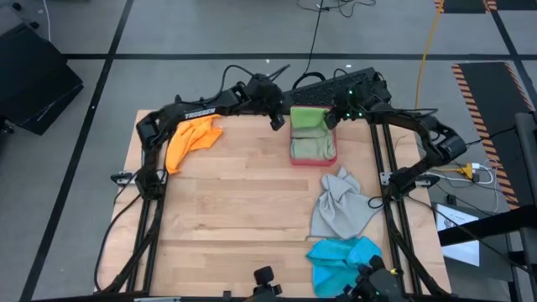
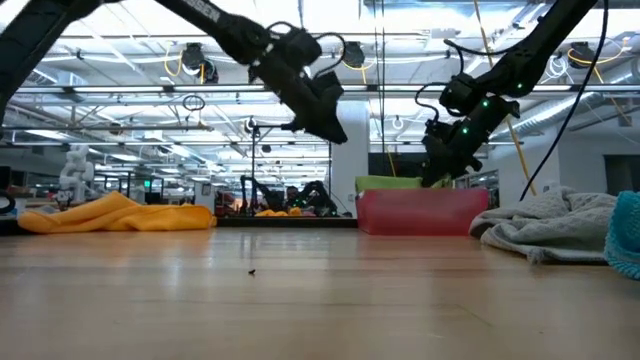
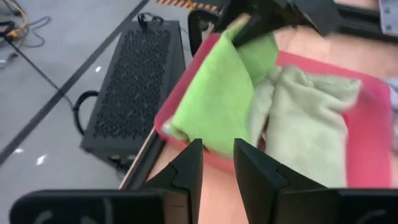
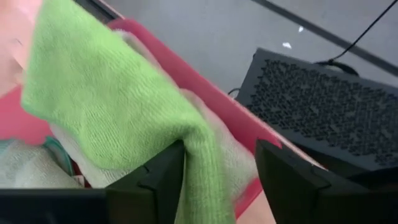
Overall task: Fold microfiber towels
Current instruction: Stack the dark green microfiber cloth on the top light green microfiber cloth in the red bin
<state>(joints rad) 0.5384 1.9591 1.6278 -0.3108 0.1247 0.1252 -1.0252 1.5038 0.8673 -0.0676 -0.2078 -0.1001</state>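
High view shows the bright green towel (image 1: 308,118) lying folded in the pink-red tray (image 1: 313,156) at the table's far edge, on top of a pale sage towel (image 3: 311,118), with both grippers flanking it. The left gripper (image 1: 277,120) hangs just beside the tray's left side, apart from the cloth; in the left wrist view its fingers (image 3: 186,171) stand slightly parted with nothing between them. The right gripper (image 1: 334,118) sits at the tray's far right corner; in the right wrist view its fingers (image 4: 163,171) are spread wide and a corner of the green towel drapes down through the gap, against the one finger, not pinched. Both arms reach in from the table's side edges and bend toward the tray. An orange towel (image 1: 191,139) lies far left, a grey towel (image 1: 341,205) and a bright blue towel (image 1: 342,261) near right.
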